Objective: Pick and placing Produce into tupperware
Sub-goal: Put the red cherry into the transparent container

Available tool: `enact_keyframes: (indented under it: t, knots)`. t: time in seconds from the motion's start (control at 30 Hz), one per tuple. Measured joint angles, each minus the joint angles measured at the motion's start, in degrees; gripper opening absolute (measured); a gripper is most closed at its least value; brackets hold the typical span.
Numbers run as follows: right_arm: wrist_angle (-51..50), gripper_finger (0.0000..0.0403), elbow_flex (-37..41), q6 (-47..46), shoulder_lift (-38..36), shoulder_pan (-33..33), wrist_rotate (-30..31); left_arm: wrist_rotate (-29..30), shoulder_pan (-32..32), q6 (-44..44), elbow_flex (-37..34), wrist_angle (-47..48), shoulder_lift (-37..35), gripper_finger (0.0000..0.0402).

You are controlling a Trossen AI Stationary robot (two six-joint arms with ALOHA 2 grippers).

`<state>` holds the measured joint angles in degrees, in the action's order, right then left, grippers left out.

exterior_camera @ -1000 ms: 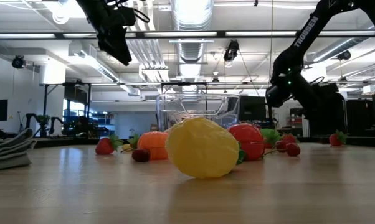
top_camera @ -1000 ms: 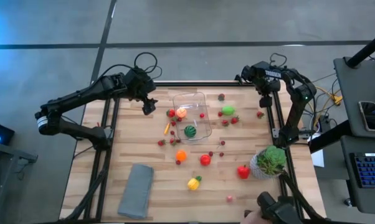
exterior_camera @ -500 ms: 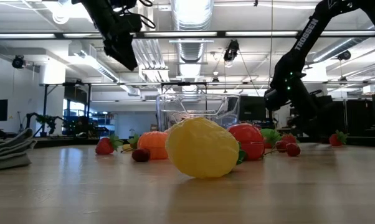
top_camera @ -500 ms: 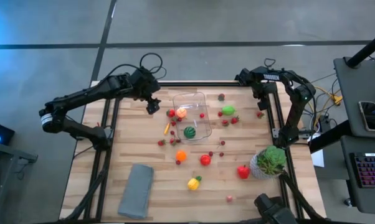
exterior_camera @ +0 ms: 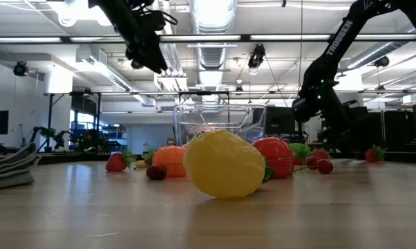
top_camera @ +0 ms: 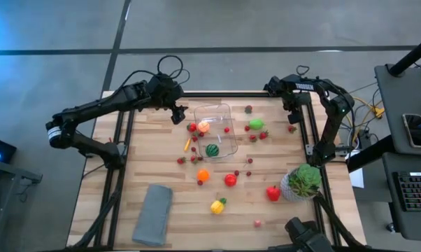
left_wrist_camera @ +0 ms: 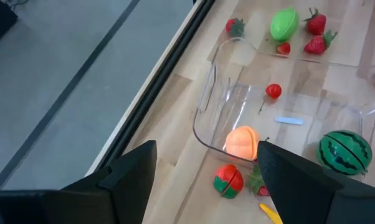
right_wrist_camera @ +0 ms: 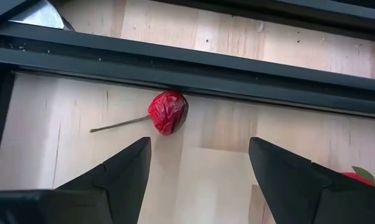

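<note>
The clear tupperware (top_camera: 216, 130) stands on the wooden table and holds a green watermelon (top_camera: 212, 148), a peach-coloured piece (left_wrist_camera: 242, 142) and a small red berry (left_wrist_camera: 273, 91). More produce lies scattered around it. My left gripper (top_camera: 177, 112) hovers open, high above the table by the tupperware's far left corner (left_wrist_camera: 206, 118). My right gripper (top_camera: 294, 110) is open near the table's far right edge, pointing down over a red cherry (right_wrist_camera: 168, 112) with a stem; the cherry lies on the wood beside a black rail (right_wrist_camera: 175, 62), beyond the fingertips.
A potted green plant (top_camera: 303, 182) stands at the near right and a folded grey cloth (top_camera: 153, 213) lies at the near left. Loose pieces include a red pepper (top_camera: 273, 192), a yellow fruit (top_camera: 217, 206), an orange one (top_camera: 203, 175) and a green one (top_camera: 256, 124).
My left gripper has moved toward the table's right edge, closer to the tupperware's far left corner, still open and high. My right gripper has rolled about its wrist while staying over the far right edge.
</note>
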<state>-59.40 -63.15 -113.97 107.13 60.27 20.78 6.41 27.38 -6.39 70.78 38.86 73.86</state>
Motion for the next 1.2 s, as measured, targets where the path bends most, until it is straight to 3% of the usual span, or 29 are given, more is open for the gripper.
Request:
enact_keyframes:
  t: [0.2, 0.3, 0.37, 0.43, 0.5, 0.73, 0.87, 1.03, 1.2]
  knots:
    - [-0.08, 0.0263, -0.02, 0.04, 0.00, 0.00, -0.21, -0.06, -0.11, 0.98, 0.25, -0.46, 1.75, 0.0263]
    - [-0.10, 0.0263, -0.03, 0.09, 0.01, 0.00, -0.22, -0.56, -0.09, 9.70, 2.37, 3.58, 0.72, 0.0263]
    - [-0.10, 0.0263, -0.02, 0.11, 0.00, 0.00, -0.22, -6.85, 0.01, 11.49, 2.04, 1.57, -2.50, 0.0263]
    - [-0.11, 0.0263, -0.02, 0.04, 0.00, 0.00, -0.23, -17.74, 0.00, 7.97, -0.22, -5.88, -7.11, 0.0263]
    - [-0.07, 0.0263, -0.02, 0.04, 0.00, 0.00, -0.23, -22.26, 0.39, 7.84, -4.31, -13.89, -12.25, 0.0263]
    - [0.03, 0.0263, -0.07, -2.00, 0.00, 0.00, -0.22, -20.46, 2.84, 13.15, -26.22, -34.48, -32.03, 0.0263]
    - [0.14, 0.0263, -0.07, -1.97, 0.00, -0.02, -0.22, -19.07, 3.07, 16.28, -36.50, -42.70, -39.60, 0.0263]
    - [0.09, 0.0263, -0.07, -1.97, 0.00, 0.00, -0.24, -14.98, 3.03, 19.36, -44.78, -47.73, -46.63, 0.0263]
    - [0.13, 0.0263, -0.07, -2.19, 0.00, 0.00, -0.24, -6.05, 2.99, 21.35, -49.55, -47.29, -51.48, 0.0263]
